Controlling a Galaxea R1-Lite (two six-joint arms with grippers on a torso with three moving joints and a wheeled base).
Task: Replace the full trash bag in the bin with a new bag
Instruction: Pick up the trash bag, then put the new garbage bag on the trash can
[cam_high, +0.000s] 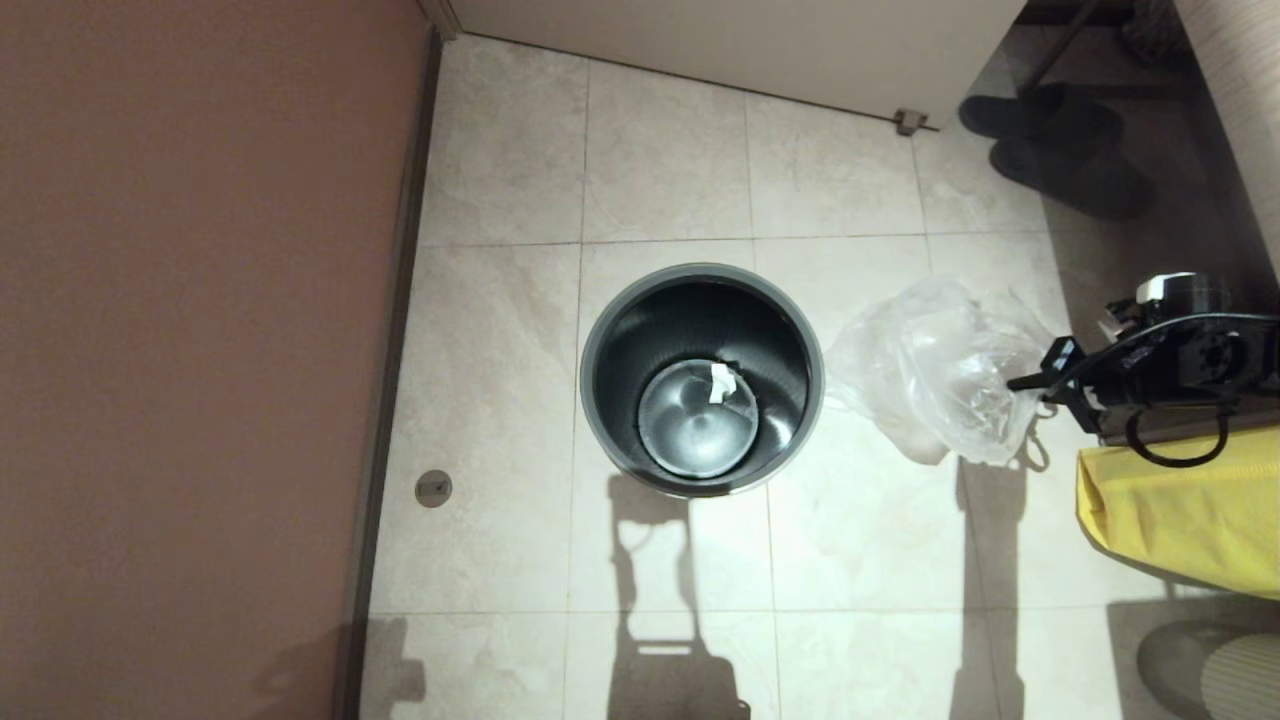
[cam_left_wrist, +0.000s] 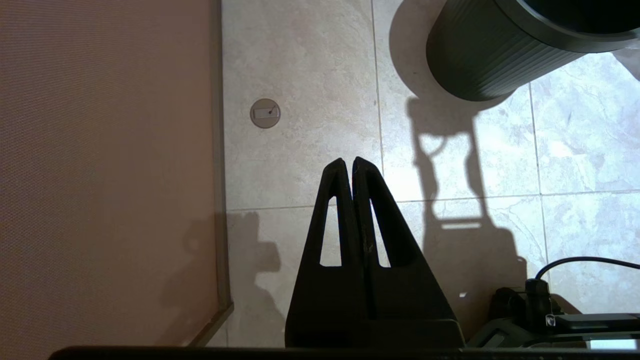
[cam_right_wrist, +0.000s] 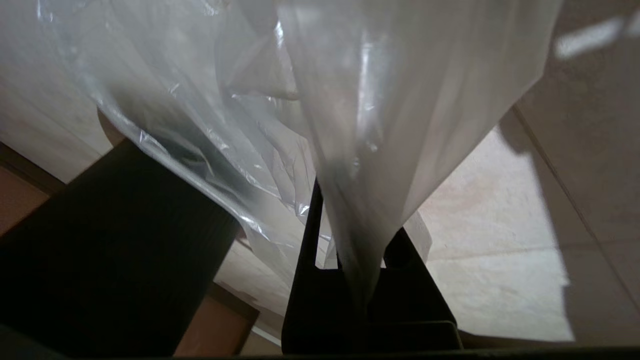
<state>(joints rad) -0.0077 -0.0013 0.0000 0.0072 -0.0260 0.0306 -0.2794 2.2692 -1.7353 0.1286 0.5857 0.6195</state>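
The round dark grey bin (cam_high: 598, 350) stands on the tiled floor in the middle of the head view. No bag lines it, and a white scrap (cam_high: 720, 382) lies on its shiny bottom. To its right the clear crinkly new bag (cam_high: 930, 370) billows just above the floor. My right gripper (cam_high: 1025, 383) is shut on the bag's right edge; in the right wrist view the film (cam_right_wrist: 400, 100) is bunched between the fingers of this gripper (cam_right_wrist: 352, 215). An opaque yellow bag (cam_high: 1180, 510) lies under my right arm. My left gripper (cam_left_wrist: 351, 161) is shut on nothing, high over the floor, near-left of the bin (cam_left_wrist: 490, 55).
A brown wall (cam_high: 200, 350) runs along the left, with a round floor fitting (cam_high: 433, 488) near its base. A white door with a stop (cam_high: 910, 122) closes the back. Dark slippers (cam_high: 1060, 140) sit at the back right. Bare tiles lie in front of the bin.
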